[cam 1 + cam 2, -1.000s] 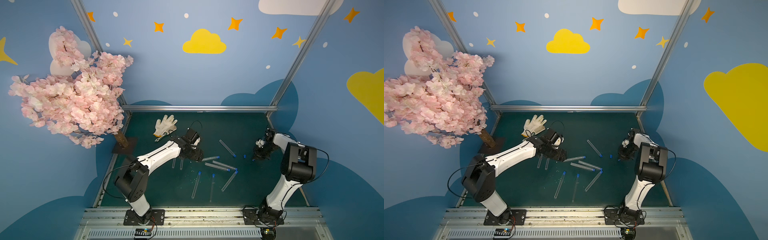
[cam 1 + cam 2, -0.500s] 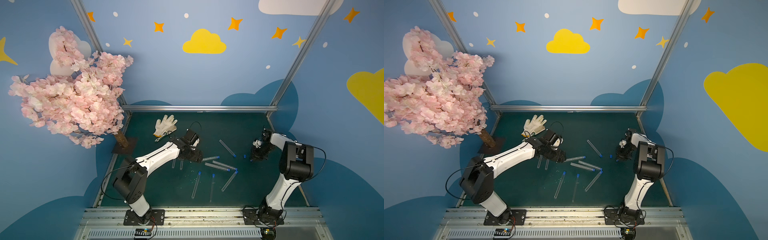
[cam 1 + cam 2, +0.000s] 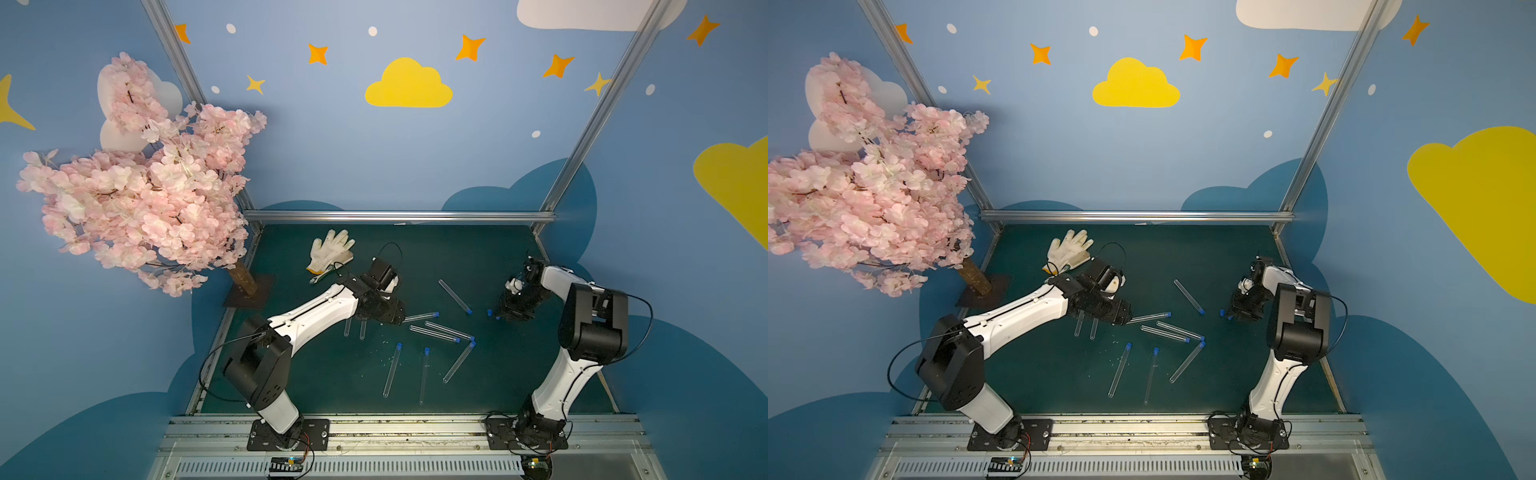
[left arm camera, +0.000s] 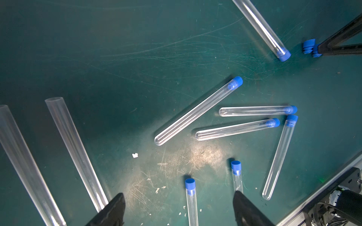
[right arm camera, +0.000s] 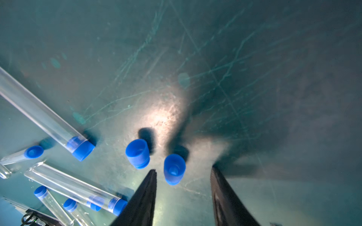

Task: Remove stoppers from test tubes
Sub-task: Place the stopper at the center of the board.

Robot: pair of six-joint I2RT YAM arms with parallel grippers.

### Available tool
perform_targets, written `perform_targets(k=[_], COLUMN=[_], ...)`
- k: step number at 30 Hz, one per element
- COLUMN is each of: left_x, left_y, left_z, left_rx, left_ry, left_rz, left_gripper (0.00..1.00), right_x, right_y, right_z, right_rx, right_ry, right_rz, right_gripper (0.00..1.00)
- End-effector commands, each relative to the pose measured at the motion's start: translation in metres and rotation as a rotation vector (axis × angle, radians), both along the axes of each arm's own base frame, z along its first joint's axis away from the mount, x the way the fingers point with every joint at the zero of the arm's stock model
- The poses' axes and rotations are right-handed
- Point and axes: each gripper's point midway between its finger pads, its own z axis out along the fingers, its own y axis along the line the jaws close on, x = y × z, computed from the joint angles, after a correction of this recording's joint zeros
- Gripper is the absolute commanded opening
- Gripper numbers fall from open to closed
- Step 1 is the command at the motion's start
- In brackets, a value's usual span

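ARMS OVER THE TUBES: Two white-and-black arms bend low over a scratched, dark-green table (image 3: 457, 257). The left arm stretches toward the middle with its wrist tipped down. Its left gripper (image 4: 177, 197) is spread wide and empty above the mat. Two uncapped test tubes (image 4: 74, 148), clear and thin, lie beside one of its fingers. Seven more, plugged with bright-blue plastic stoppers (image 4: 237, 81), are scattered just ahead. The right arm folds sharply at the elbow and aims its right gripper (image 5: 184, 170) down near the table's right edge. Its jaws are parted wider than the small cup-shaped loose plug (image 5: 174, 169) lying between the fingers. A second one rests just beside it. A white knit glove (image 3: 330, 253) lies toward the back.
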Motion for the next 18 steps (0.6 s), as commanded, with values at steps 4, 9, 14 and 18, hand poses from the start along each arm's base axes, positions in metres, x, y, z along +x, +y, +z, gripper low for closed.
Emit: perform_targets(k=[4,9,14,18], left_x=[-0.02,-0.038,-0.055,-0.066], left_y=[0.011,0.016,0.012,0.004], left_z=[-0.005,-0.015,-0.027,-0.038], left_rx=[0.025,0.066,0.091,0.121], left_ry=[0.052,0.102,0.142,0.167], left_rz=[0.003,0.006,0.009,0.0], left_gripper=[0.88,0.89,0.89,0.89], right_x=[0.011,0.009,0.002,-0.01], right_y=[0.009,0.027,0.056,0.085], right_z=[0.037,0.061,0.083,0.099], right_rx=[0.005,0.029,0.063,0.114], right_ry=[-0.104,-0.162,-0.213,-0.245], right_rz=[0.01,0.06,0.137,0.224], right_gripper=[0.55,0.58,0.6,0.61])
